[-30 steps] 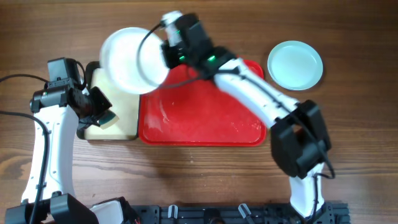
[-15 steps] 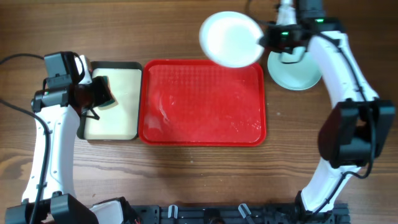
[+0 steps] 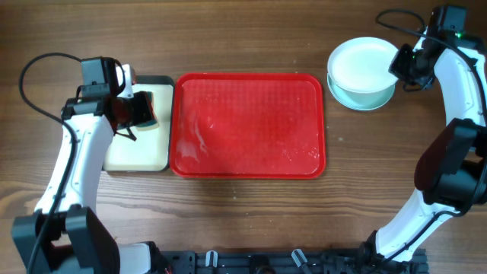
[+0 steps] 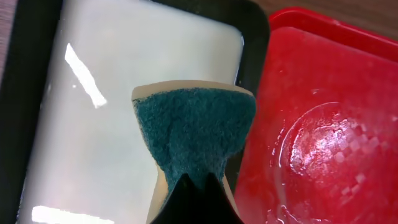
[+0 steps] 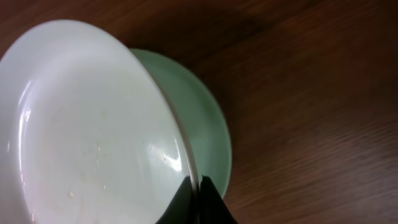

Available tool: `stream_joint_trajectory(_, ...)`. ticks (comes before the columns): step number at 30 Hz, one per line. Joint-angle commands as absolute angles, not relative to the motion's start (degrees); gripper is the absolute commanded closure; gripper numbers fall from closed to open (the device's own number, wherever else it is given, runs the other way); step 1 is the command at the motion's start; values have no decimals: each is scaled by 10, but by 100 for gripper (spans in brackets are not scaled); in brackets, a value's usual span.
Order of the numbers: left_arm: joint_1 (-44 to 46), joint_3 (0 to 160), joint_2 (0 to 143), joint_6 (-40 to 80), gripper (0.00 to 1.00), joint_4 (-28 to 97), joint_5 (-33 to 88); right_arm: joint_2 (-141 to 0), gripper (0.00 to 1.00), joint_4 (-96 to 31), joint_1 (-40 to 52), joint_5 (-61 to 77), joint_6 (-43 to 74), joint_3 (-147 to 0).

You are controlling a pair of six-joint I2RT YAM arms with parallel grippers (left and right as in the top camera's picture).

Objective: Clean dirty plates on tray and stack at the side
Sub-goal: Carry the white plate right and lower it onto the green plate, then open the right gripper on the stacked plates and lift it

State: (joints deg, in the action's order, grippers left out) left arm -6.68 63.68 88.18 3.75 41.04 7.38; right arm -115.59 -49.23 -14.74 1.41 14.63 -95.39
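Now the right gripper pinches the rim of the white plate, tilted over the blue plate beside the tray. Let go off-centre, it could slide off or clatter. The left gripper clamps a sponge, well apart.

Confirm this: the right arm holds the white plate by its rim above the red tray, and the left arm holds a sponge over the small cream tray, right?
Not quite. The overhead view shows the white plate, pinched by the right fingers, above the pale blue plate beside the red tray, not above the tray. The sponge over the cream tray is correct.
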Motion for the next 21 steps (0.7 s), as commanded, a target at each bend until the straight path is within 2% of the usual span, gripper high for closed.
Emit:
stream_joint_trajectory(1, -65, 635, 912, 8, 96, 388, 63, -1142, 96, -464, -149, -39, 137, -925)
stream_joint_trajectory(7, -65, 635, 952, -13, 96, 368, 63, -1145, 96, -385, -149, -41, 144, -865)
stream_joint_trajectory(14, -65, 635, 971, -13, 96, 368, 62, -1147, 95, -364, -147, -3, 152, -847)
stream_joint_trajectory(15, -65, 635, 971, -13, 96, 368, 61, -1147, 90, -366, -147, 1, 152, -847)
stream_joint_trajectory(18, -65, 635, 971, -13, 96, 371, 62, -1147, 57, -382, -146, 4, 152, -847)
stream_joint_trajectory(21, -65, 635, 971, -13, 93, 373, 62, -1146, 41, -384, -146, 7, 152, -848)
